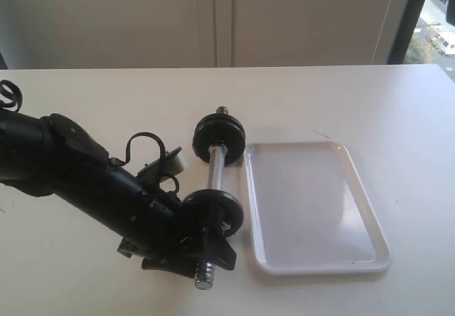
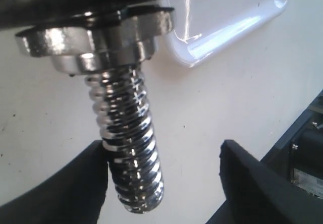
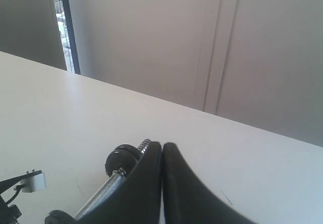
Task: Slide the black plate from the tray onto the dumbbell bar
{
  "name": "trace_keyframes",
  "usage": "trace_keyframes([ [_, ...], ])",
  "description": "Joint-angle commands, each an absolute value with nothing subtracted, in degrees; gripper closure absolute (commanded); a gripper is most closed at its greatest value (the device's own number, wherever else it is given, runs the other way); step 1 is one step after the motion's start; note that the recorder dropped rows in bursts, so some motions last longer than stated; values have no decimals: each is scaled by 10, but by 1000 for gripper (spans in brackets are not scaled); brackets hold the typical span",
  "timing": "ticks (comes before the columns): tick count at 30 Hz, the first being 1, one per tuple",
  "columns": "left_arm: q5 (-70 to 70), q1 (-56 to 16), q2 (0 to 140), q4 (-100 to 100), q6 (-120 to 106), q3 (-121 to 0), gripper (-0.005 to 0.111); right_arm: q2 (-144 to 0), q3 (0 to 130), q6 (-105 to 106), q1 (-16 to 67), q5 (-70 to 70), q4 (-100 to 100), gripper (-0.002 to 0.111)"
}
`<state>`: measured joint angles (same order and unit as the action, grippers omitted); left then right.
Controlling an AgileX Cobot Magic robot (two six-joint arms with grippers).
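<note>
Left gripper (image 1: 199, 262) is at the near end of the dumbbell bar (image 1: 215, 177), low over the tabletop (image 1: 106, 95). In the left wrist view its fingers (image 2: 60, 188) stand wide apart on either side of the coarse threaded end (image 2: 128, 143), gripping nothing. One finger looks to be against the thread or just off it, and I can't tell which from this angle. The other finger is well clear.

Just past the thread is the chrome collar nut (image 2: 96, 37), seated against the black plate (image 1: 213, 213). The black plate is on the bar, standing on edge at its near end, and it's off the tray (image 1: 313, 202). Its rim is just beside the tray's long left side. Contact is possible, but the view doesn't settle it.

The bar lies flat on the tabletop and runs near to far alongside that side of the tray. Its smooth middle is exposed between the discs.

A second black disc (image 1: 219, 137) is on the far end, near the tray's far-left corner, with a short threaded stub poking out beyond it.

Right gripper (image 3: 162, 151) doesn't appear in the exterior view. In its own wrist view the fingers are pressed together, holding nothing, above the tabletop and looking over the far disc (image 3: 121, 158) and the bar.

Behind the tabletop there's a pale wall (image 1: 298, 17).
</note>
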<state>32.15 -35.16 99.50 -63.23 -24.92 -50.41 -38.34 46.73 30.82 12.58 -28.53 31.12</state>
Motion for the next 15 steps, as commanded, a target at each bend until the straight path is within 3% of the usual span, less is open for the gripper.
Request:
trace_keyframes([
  [1, 344, -356, 988, -616, -251, -506, 40, -381, 466, 307, 126, -281, 311, 108],
  [15, 388, -319, 987, -605, -253, -506, 40, -381, 466, 307, 126, -281, 311, 108],
])
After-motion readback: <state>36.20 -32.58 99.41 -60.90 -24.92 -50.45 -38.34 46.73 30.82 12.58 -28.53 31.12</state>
